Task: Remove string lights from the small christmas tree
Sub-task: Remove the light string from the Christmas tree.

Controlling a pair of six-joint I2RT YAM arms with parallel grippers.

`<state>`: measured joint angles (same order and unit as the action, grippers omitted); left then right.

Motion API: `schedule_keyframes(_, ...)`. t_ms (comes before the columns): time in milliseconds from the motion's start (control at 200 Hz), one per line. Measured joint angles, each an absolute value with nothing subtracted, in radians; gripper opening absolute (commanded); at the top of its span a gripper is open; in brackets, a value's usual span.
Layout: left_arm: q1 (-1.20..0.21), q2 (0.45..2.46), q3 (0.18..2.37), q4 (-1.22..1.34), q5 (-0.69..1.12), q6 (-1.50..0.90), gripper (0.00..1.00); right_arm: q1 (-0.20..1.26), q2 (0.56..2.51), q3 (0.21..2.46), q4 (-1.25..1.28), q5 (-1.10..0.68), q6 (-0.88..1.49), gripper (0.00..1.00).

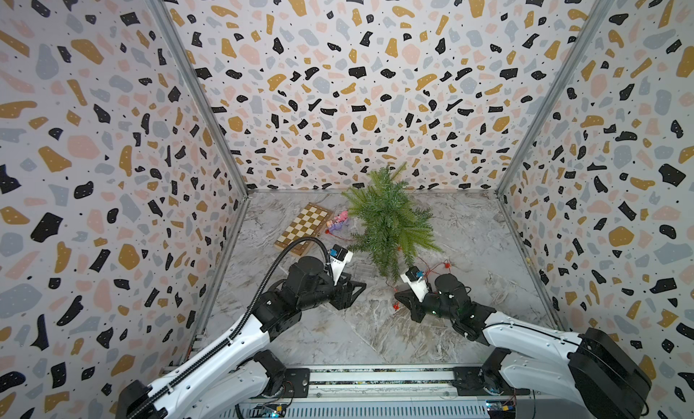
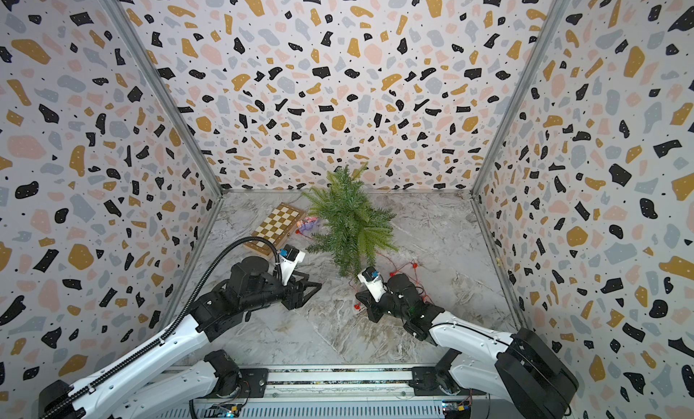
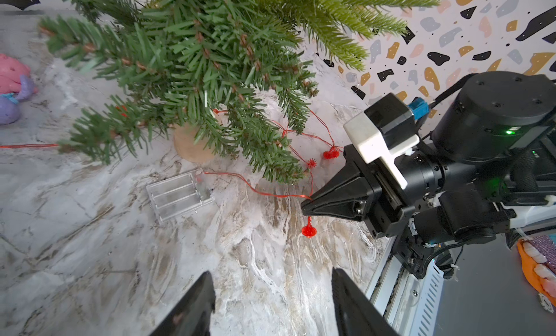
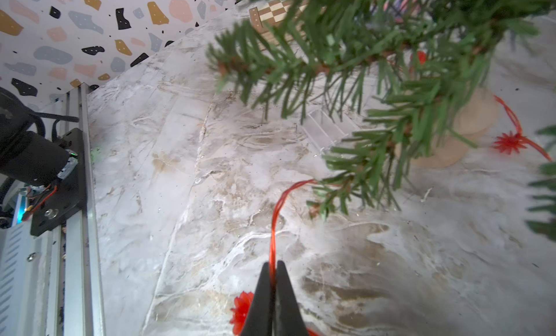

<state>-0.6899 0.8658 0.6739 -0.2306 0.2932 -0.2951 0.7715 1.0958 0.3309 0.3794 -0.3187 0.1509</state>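
The grey-white marbled counter (image 1: 469, 240) fills the floor of the speckled booth. On it, toward the back, stands the small green artificial christmas tree (image 1: 390, 218) with drooping needle branches. A brown-and-cream wooden chessboard (image 1: 302, 225) lies flat just beside it, on the left arm's side.

Both black-and-white arms reach in low in front of the tree. The left arm's fingers (image 3: 192, 307) stand apart with nothing between them, hovering over bare counter and pointing across at the other arm. The right arm's fingers (image 4: 263, 295) are clenched tip to tip on the string lights (image 4: 272, 229), a thin red-orange wire carrying small red spiky bulbs.

From that pinch the wire runs straight ahead of the fingers, then curves in under the lowest branch. More of it loops loosely on the counter round the tree's tan round base (image 3: 192, 145). One end goes to a clear plastic battery box (image 3: 177, 196) lying flat near the base. From what I can see, most of the string is already down off the branches, though some of it is tucked among the low needles.

The right arm is plainly the nearer one and already has hold. To my eye, the pull should go back along the wire's own line, away from the trunk. A sideways drag could snag a branch and tip the tree.

One red bulb (image 3: 309, 230) dangles just under the closed tips.
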Motion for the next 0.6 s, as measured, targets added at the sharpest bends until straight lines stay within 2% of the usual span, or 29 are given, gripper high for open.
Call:
schedule_keyframes(285, -0.69, 0.865, 0.686, -0.231, 0.281, -0.284, 0.62, 0.834, 0.985, 0.395, 0.216, -0.266, 0.173, 0.0)
schedule_keyframes(601, -0.689, 0.865, 0.688, -0.231, 0.268, -0.28, 0.62, 0.804, 0.806, 0.638, -0.148, 0.008, 0.253, 0.0)
